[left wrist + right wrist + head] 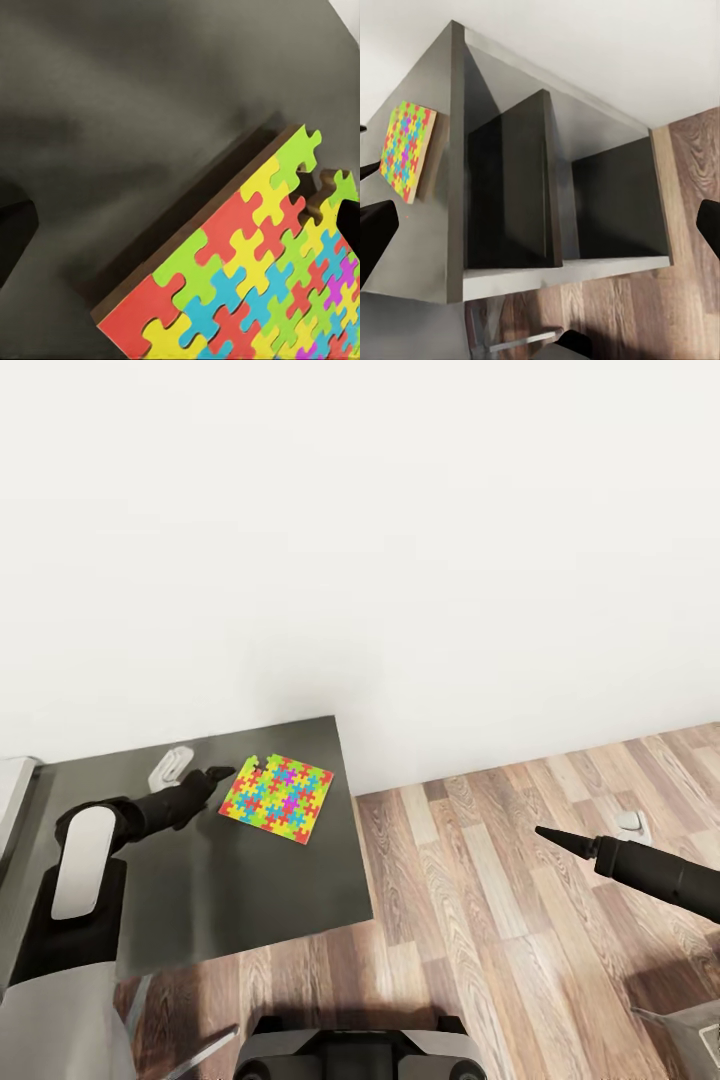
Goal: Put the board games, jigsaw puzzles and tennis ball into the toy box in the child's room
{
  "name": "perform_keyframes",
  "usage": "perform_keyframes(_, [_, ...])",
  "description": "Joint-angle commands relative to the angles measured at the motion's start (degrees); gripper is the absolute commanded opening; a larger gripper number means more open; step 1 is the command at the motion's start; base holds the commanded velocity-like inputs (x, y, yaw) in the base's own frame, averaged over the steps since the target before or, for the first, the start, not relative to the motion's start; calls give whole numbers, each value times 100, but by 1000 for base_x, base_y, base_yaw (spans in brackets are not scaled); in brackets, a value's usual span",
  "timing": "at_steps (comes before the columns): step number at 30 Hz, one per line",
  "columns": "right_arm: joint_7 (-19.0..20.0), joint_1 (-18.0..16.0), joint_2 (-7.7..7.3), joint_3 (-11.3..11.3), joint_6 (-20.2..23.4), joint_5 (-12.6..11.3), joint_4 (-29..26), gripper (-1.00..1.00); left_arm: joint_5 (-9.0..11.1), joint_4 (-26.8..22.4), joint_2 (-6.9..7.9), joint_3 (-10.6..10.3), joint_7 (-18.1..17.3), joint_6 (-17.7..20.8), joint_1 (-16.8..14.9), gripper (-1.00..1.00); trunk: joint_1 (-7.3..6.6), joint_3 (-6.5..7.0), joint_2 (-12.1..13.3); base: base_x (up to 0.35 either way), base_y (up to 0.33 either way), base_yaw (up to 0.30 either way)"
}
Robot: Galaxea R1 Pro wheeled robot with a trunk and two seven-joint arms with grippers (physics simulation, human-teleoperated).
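Observation:
One jigsaw puzzle (277, 799), a thin square of bright interlocking pieces, lies flat on a dark grey top (250, 880), near its far right corner. My left gripper (225, 772) is open at the puzzle's left corner, low over the top. In the left wrist view the puzzle (255, 277) shows its brown edge and one gap in its rim, with the fingers (15, 225) wide apart on either side. My right gripper (548, 833) hangs open and empty over the wood floor. From the right wrist the puzzle (406, 148) is seen on the top.
The dark grey top belongs to a low unit with open compartments (615, 199) on its side. A small pale object (170, 765) lies on it behind my left arm. A white wall (400, 540) runs behind. Wood floor (500, 920) spreads to the right, with a small white object (630, 822) on it.

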Motion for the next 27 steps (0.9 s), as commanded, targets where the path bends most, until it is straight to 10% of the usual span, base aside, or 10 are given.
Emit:
perform_keyframes(1, [16,-3,-1,-6,32,3,-1,100,12,325,0,-7,66,41,-1,100,1,-5,-4,-50,-21,0])
perform_keyframes(27, [24,-4,-13,-14,35,3,-1,100,13,328,8,-44,66,34,-1,100,1,-5,-4,-11,-5,-92])
